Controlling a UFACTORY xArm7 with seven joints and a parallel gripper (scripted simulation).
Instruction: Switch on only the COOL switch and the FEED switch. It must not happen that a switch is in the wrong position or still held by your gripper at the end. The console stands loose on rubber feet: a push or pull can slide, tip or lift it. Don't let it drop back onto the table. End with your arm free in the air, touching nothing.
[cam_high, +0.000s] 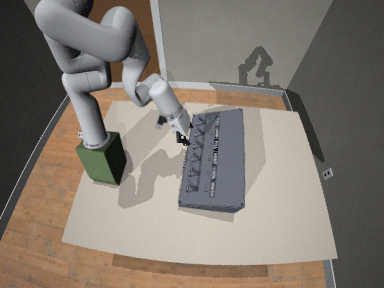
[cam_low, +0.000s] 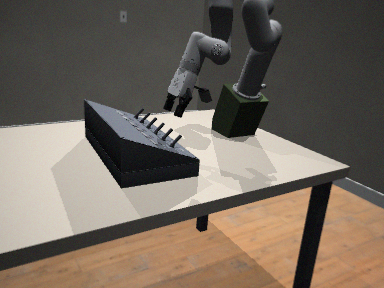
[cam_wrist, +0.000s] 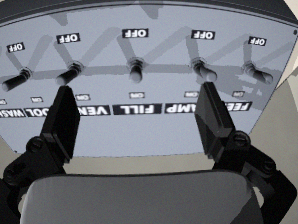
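Note:
A dark wedge-shaped console (cam_high: 227, 160) (cam_low: 132, 152) (cam_wrist: 160, 36) stands on the table with a row of small toggle levers (cam_high: 196, 150) (cam_low: 157, 129) along its sloped face. In the wrist view the panel appears upside down. The COOL label (cam_wrist: 40, 112) is at the left and the FEED label (cam_wrist: 241, 106) at the right. Each visible lever has an OFF tag beyond it. My gripper (cam_high: 184, 140) (cam_low: 176, 106) (cam_wrist: 136, 98) is open and empty. It hovers just off the console's low edge, near the far end of the lever row, touching nothing.
The arm's green base block (cam_high: 102, 157) (cam_low: 239, 112) stands on the table to the left of the console in the overhead view. The beige table top (cam_high: 280, 200) (cam_low: 60, 200) ends in a front edge a short way from the console.

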